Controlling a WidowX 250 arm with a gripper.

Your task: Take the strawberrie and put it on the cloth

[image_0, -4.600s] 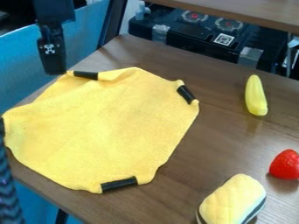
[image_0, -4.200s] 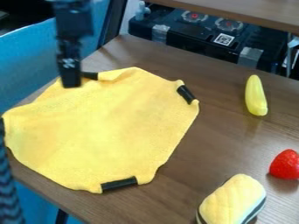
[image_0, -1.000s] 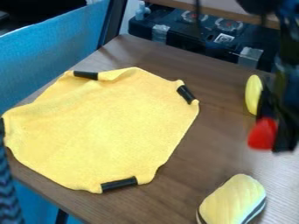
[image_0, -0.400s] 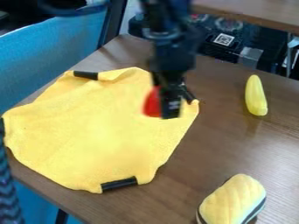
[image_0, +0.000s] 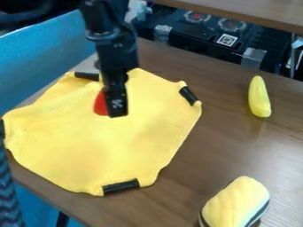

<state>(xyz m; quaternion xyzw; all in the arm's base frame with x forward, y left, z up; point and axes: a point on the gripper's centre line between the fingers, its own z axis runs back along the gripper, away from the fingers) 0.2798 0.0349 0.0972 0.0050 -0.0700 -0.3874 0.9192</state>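
Leftward across the yellow cloth (image_0: pixel 118 142) the gripper (image_0: pixel 110 104) has travelled since the frame just before, and the strawberry (image_0: pixel 101 104) has come along with it, from near the cloth's right side to its upper part. The arm (image_0: pixel 112 42) comes in from the top edge and the gripper hangs down over the cloth. Its jaws are closed on the strawberry, whose red side shows to the left of the near finger; whether the fruit touches the cloth cannot be told.

Spread over the left of the brown wooden surface (image_0: pixel 207 146), the cloth bears black strips at its edges, among them one at the bottom (image_0: pixel 121 186) and one at the upper right (image_0: pixel 188 95). Well apart from it, toward the right, lies a slim yellow piece (image_0: pixel 259 97). Near the bottom edge sits a plump, pale yellow object (image_0: pixel 234 204) with a dark-and-white striped side.
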